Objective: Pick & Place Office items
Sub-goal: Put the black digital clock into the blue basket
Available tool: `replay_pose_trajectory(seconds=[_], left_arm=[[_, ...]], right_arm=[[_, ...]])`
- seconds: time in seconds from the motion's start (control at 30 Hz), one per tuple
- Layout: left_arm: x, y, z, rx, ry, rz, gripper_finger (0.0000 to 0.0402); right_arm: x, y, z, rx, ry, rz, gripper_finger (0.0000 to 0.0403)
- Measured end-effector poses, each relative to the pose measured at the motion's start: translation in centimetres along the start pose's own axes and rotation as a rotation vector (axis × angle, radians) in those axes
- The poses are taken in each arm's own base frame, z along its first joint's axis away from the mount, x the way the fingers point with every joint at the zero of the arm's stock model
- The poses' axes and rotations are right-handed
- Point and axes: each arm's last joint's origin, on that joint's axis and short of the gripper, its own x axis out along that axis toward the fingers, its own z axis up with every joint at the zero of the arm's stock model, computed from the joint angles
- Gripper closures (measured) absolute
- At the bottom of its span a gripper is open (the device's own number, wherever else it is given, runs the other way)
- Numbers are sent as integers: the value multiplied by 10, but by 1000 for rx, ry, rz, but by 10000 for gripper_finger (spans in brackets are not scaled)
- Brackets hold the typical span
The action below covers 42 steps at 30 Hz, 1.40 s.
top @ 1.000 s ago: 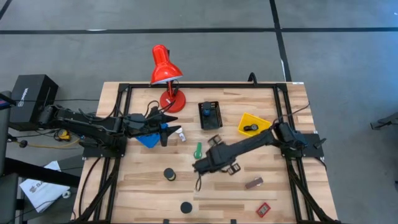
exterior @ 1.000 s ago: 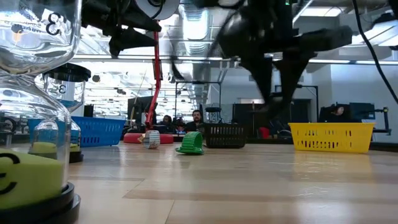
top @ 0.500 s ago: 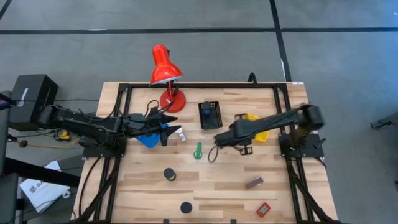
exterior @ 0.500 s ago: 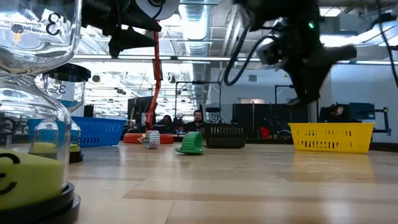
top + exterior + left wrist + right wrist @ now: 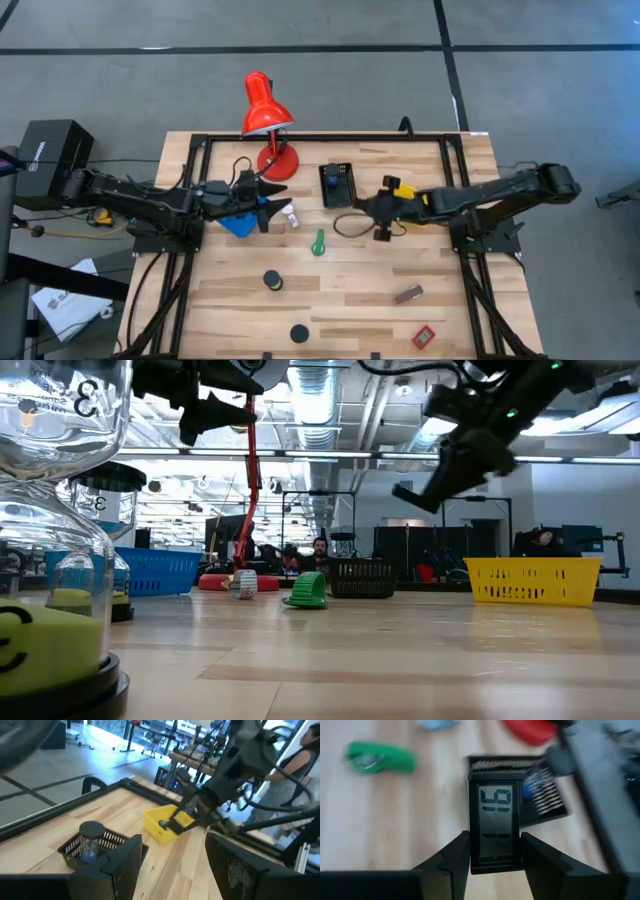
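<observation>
We see the right gripper (image 5: pixel 495 851) in the air between the black bin (image 5: pixel 338 186) and the yellow bin (image 5: pixel 420 217), jaws clamped on a black rectangular piece (image 5: pixel 495 828) with a display. The left gripper (image 5: pixel 268 213) hangs with jaws apart above the blue bin (image 5: pixel 238 224), near the red lamp (image 5: pixel 266 120). The green stick (image 5: pixel 318 242) and white tube (image 5: pixel 291 217) lie on the surface near its middle.

Low view. Right gripper (image 5: pixel 415 497) raised high above the surface (image 5: pixel 400 650), tilted; below its fingers and beyond them, a black basket (image 5: pixel 361 577), green item (image 5: pixel 306 590) and yellow bin (image 5: pixel 533 579). Left gripper (image 5: pixel 195 430) at upper left.
</observation>
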Motion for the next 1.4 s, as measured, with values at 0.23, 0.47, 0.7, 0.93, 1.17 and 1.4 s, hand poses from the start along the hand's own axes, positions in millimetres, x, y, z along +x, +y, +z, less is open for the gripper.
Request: replay_pose_trajectory(seconds=[0.23,0.47,0.7,0.93,1.17,1.4], left_arm=[[0,-1,4,-46,-38,-2,187],[2,2,3,-172,-54,57,187],[3,0,0,-168,-40,33,187],[22,-4,-17,-256,20,-3,187],[50,-2,-50,-342,92,53,187],[74,-2,-70,-371,117,86,187]], right_arm=[[19,-8,4,50,-17,-86,251],[33,0,10,-3,-33,-87,251],[46,14,29,-63,-43,-108,250],[67,30,45,-166,-12,-129,250],[71,45,60,-242,30,-182,251],[67,52,74,-236,-10,-193,249]])
